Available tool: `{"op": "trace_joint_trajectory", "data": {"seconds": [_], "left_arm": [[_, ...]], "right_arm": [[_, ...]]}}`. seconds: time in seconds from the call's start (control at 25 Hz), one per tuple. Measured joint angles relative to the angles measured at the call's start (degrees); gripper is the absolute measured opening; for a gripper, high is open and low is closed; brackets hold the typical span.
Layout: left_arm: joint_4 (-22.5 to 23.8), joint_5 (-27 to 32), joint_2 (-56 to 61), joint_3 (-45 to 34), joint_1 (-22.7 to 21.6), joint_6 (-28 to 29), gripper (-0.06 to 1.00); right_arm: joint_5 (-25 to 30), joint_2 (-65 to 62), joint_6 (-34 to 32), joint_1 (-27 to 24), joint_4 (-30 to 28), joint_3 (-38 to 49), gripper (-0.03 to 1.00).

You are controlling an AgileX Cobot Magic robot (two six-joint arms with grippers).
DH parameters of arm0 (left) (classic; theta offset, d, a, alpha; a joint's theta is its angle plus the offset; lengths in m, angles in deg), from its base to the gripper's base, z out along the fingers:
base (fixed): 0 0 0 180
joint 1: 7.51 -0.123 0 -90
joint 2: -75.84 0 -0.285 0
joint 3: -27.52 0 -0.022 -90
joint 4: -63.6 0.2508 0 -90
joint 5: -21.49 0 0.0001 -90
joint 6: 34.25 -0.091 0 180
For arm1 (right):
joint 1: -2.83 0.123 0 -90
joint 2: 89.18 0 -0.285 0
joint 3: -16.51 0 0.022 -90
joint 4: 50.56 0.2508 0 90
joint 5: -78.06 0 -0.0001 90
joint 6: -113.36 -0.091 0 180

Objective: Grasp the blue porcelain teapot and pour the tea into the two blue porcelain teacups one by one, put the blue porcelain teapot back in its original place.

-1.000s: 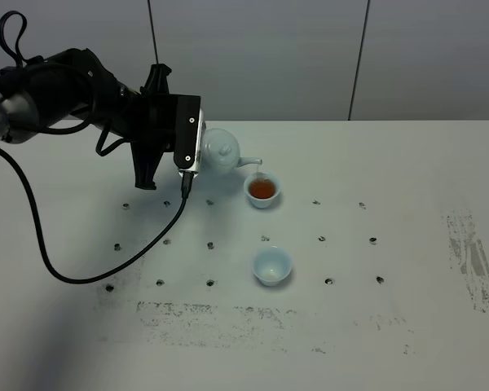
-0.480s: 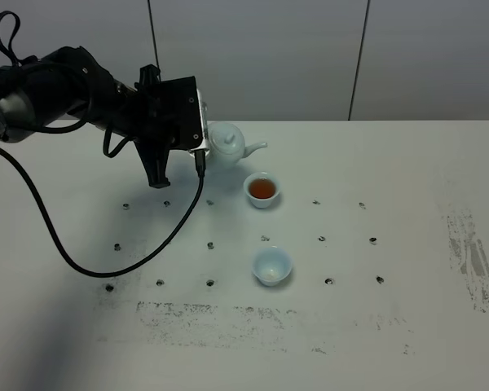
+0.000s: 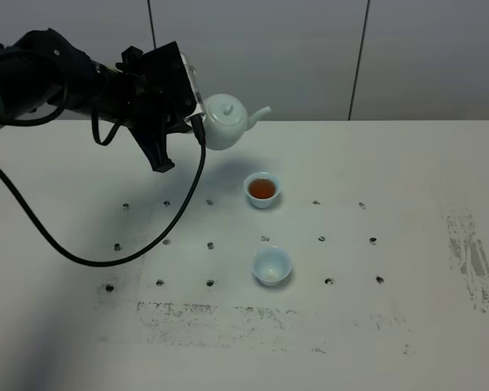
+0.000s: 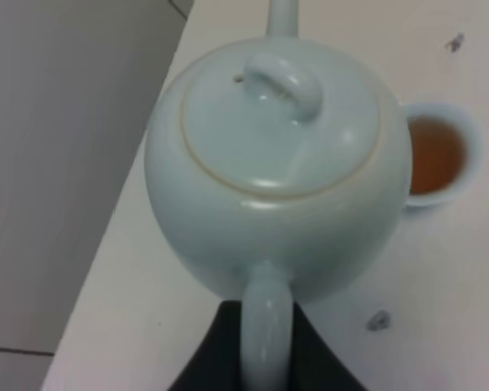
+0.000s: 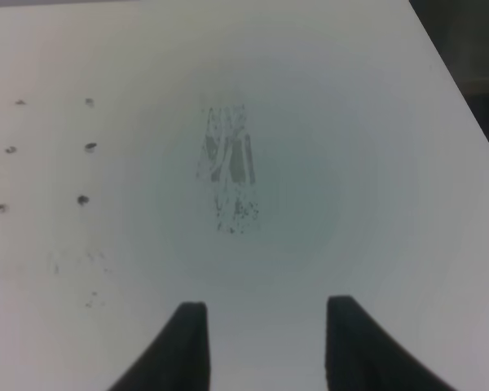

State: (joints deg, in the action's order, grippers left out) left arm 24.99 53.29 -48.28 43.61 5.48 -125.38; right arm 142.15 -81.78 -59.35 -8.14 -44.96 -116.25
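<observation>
The blue porcelain teapot [image 3: 224,120] hangs upright in the air above the table's far side, spout pointing right. My left gripper [image 3: 197,122] is shut on its loop handle [image 4: 265,326]; the teapot [image 4: 277,171] fills the left wrist view. One teacup [image 3: 262,189] holds amber tea and also shows in the left wrist view [image 4: 436,155]. The other teacup [image 3: 272,265] stands nearer the front, with no tea showing in it. My right gripper [image 5: 263,318] is open and empty over bare table; it does not show in the high view.
The white table [image 3: 407,163] has rows of small dark holes and scuffed dark patches at the front [image 3: 228,318] and right [image 3: 473,261]. A black cable [image 3: 57,244] hangs from the left arm over the table. A grey wall stands behind.
The left gripper has tilted the teapot back upright from pouring over the tea-filled cup and lifted it up and back, away from the cup.
</observation>
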Motion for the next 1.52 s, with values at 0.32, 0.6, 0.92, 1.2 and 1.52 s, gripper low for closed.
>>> {"op": "trace_joint_trajectory", "data": {"seconds": [0.32,0.6,0.92,1.2,1.52], "left_arm": [[-9.28,-2.03,3.47,-9.5,-2.55,-0.72,0.11],[-24.01,-5.07,4.2,-18.68,-3.7,-15.55,0.11],[-38.29,-6.64,4.18,-25.44,-6.02,-29.03,0.11],[-41.68,-5.94,1.88,-26.31,-6.51,-30.13,0.11],[-42.77,-5.94,-1.11,-26.37,-6.55,-30.24,0.11]], "right_arm": [[0.0,0.0,0.0,0.0,0.0,0.0,0.35],[0.0,0.0,0.0,0.0,0.0,0.0,0.35],[0.0,0.0,0.06,0.0,0.0,0.0,0.35],[0.0,0.0,0.06,0.0,0.0,0.0,0.35],[0.0,0.0,0.0,0.0,0.0,0.0,0.35]]}}
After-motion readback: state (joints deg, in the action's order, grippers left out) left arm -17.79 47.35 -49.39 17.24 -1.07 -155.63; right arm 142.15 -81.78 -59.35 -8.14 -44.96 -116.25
